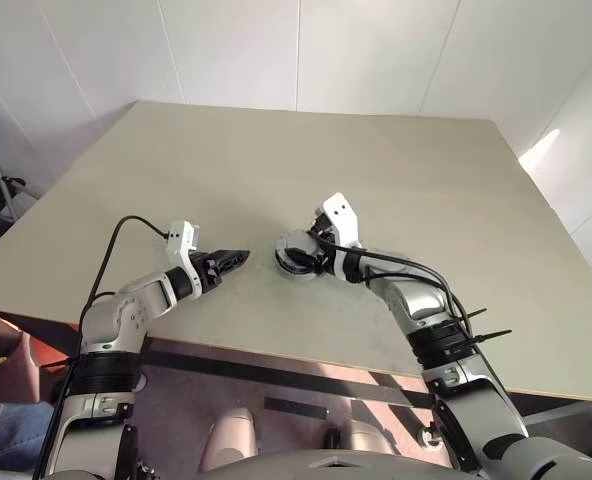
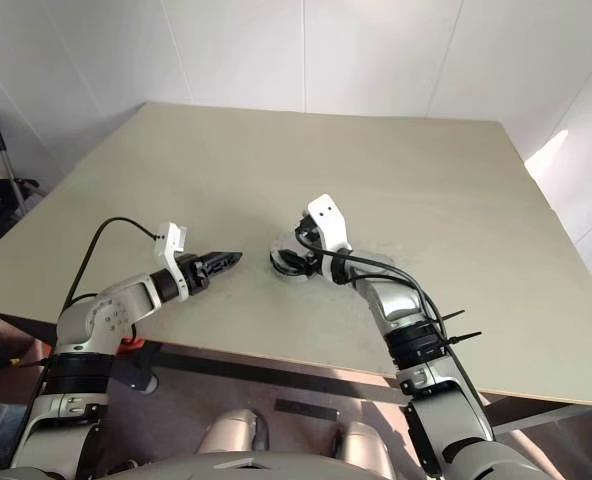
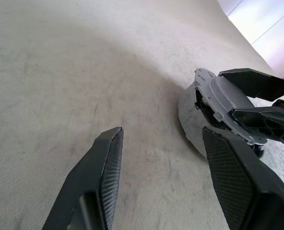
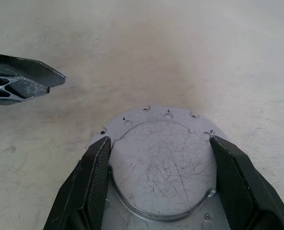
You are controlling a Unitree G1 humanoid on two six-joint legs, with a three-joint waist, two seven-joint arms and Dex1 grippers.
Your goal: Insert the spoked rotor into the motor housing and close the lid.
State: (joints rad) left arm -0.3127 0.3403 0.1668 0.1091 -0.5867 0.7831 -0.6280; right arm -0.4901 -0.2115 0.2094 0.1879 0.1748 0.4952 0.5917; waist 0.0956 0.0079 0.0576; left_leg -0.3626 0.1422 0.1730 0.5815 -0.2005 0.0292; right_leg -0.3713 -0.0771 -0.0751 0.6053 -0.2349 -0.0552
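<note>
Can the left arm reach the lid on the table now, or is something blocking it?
Probably yes, but only from its own side. The left claw is open and bare table lies between it and the lid. The right claw straddles the lid.

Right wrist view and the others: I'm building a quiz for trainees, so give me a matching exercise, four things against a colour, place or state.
Things:
1. left gripper
2. right gripper
3. lid
4. table

Descriptions:
a. grey and scratched, small holes near its rim
b. open, over bare tabletop
c. beige
d. at the lid

Pairs: 1-b, 2-d, 3-a, 4-c
</note>
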